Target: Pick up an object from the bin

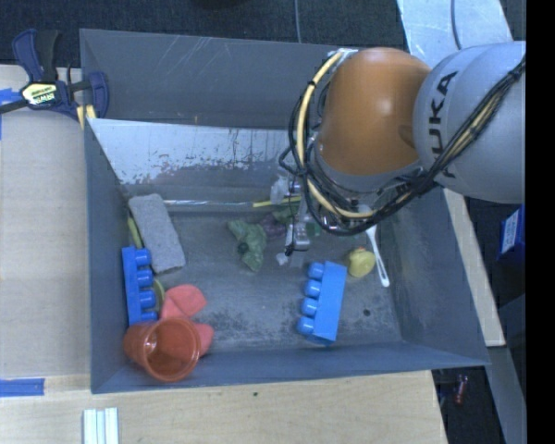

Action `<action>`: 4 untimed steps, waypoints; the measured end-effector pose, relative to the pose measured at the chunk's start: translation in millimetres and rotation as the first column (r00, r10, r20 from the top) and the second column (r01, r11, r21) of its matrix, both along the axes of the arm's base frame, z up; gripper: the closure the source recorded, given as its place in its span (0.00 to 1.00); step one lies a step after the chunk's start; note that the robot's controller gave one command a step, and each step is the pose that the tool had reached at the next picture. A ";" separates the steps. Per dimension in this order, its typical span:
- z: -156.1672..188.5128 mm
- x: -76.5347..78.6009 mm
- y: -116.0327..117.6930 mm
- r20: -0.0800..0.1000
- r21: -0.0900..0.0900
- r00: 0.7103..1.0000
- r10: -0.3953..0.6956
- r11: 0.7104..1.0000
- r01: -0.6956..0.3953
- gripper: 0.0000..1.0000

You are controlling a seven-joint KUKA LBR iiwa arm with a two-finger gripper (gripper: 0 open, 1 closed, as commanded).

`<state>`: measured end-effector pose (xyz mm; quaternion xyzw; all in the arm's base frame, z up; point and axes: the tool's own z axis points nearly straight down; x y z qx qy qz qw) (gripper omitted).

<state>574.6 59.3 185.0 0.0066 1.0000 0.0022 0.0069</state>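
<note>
The step in hand looks like the reach down into the bin, with nothing lifted yet. The gripper hangs low over the middle of the floor, under the arm's orange cover and its loop of cables. Whether the jaws are spread or pressed together I cannot tell, and nothing can be seen pinched in them. The likeliest thing to pick is the small dark green toy, which lies just beside the gripper on its left, near the middle of the bin floor. I cannot say whether the two touch. If the toy is the target, the next move calls for a small shift to the left so the jaws straddle it. They would then close on its narrow body before any lift, since the toy is limp and uneven and could slip out of a shallow grip. Going across the rest from the left, a grey block leans at the left wall. Below it a long blue brick stands along the wall. An orange cup lies on its side in the near left corner, touching a pink piece. All of these are well apart from the gripper and block nothing. To the right, a short blue brick lies near the gripper, just below it. A yellow lump and a white stick sit close together by the right wall under the arm. The short blue brick is near enough to be knocked if the gripper drifts that way.
</note>
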 end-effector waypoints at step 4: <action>-95.6 46.0 -20.7 0.017 -0.008 0.952 0.305 0.952 -0.305 1.00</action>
